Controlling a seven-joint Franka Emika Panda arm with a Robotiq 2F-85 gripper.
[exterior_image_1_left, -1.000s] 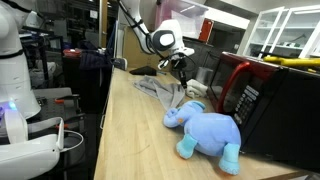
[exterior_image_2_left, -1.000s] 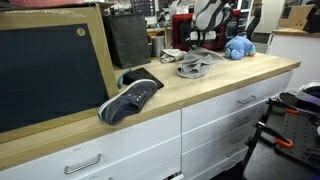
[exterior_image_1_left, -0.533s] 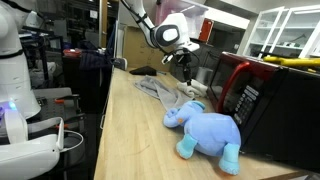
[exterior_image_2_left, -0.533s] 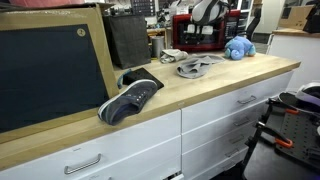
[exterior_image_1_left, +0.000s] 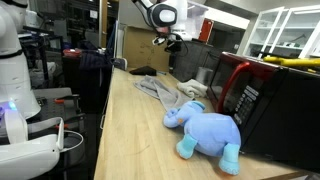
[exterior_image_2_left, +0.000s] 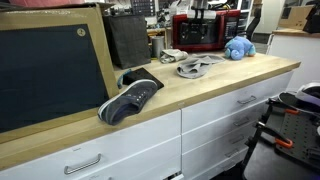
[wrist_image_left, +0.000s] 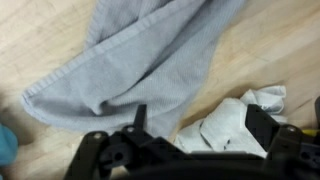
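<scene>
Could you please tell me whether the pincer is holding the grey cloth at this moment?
No, the pincer hangs in the air well above the grey cloth, which lies loose on the wooden counter.

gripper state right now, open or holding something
gripper: open, holding nothing, above the grey towel

You had a long countertop (exterior_image_2_left: 245, 72) of pale wood, with white drawers (exterior_image_2_left: 230, 115) and metal handles beneath it. A large tan box with a dark panel stood at one end, a red microwave (exterior_image_1_left: 245, 95) sat at the other, and white glass-fronted cabinets (exterior_image_1_left: 285, 30) showed beyond.
</scene>
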